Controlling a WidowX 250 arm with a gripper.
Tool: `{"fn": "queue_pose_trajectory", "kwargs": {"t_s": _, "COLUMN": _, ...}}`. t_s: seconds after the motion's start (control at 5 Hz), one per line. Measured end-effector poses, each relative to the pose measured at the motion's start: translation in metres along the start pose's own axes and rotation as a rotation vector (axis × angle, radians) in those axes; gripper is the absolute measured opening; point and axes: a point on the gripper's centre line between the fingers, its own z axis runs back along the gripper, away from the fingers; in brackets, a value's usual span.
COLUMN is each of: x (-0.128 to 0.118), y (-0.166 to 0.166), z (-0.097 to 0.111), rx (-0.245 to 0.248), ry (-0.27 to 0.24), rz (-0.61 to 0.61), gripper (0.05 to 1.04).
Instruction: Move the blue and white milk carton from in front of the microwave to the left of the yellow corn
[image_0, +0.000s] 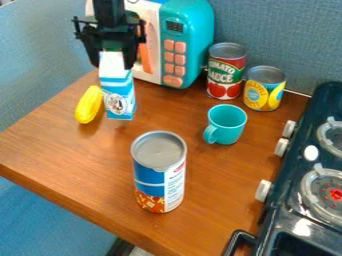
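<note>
1. Stove (279, 220): near right, beside the desk (80, 155). The nearest burner (330, 194) bears no pot.
2. Claw (112, 63): far left, above the desk, closed about the upper part of the carton (119, 95).
3. Carton: upright, blue and white, just right of the yellow toy (89, 105). Whether its base touches the desk cannot be told. Contents are hidden.
4. Step in hand, as judged: grasping or carrying the carton. The next move calls for an even grip and enough lift to pass the yellow toy without contact.
5. Large can (159, 172): near centre, upright, top closed; contents not visible.
6. Cup (226, 124): teal, upright, right of centre, mouth open, handle toward the near left. Its inner wall shows; whether it holds anything cannot be told.
7. Red can (226, 71) and yellow can (264, 88): far right, side by side, upright, tops closed.
8. Toy microwave (184, 42): far side, behind the carton; interior not visible.
</note>
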Motion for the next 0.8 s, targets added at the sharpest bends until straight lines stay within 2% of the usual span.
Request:
{"fn": "queue_pose_trajectory", "kwargs": {"t_s": 0.2, "x": -0.025, "y": 0.000, "z": 0.004, "rx": -0.017, "ry": 0.027, "rz": -0.099, "gripper": 0.817}}
{"fn": "queue_pose_trajectory", "kwargs": {"t_s": 0.4, "x": -0.050, "y": 0.017, "z": 0.011, "rx": 0.038, "ry": 0.057, "rz": -0.151, "gripper": 0.817}}
{"fn": "queue_pose_trajectory", "kwargs": {"t_s": 0.6, "x": -0.069, "y": 0.041, "z": 0.012, "rx": 0.063, "ry": 0.100, "rz": -0.178, "gripper": 0.817}}
{"fn": "queue_pose_trajectory", "kwargs": {"t_s": 0.8, "x": -0.077, "y": 0.065, "z": 0.011, "rx": 0.074, "ry": 0.124, "rz": -0.213, "gripper": 0.817}}
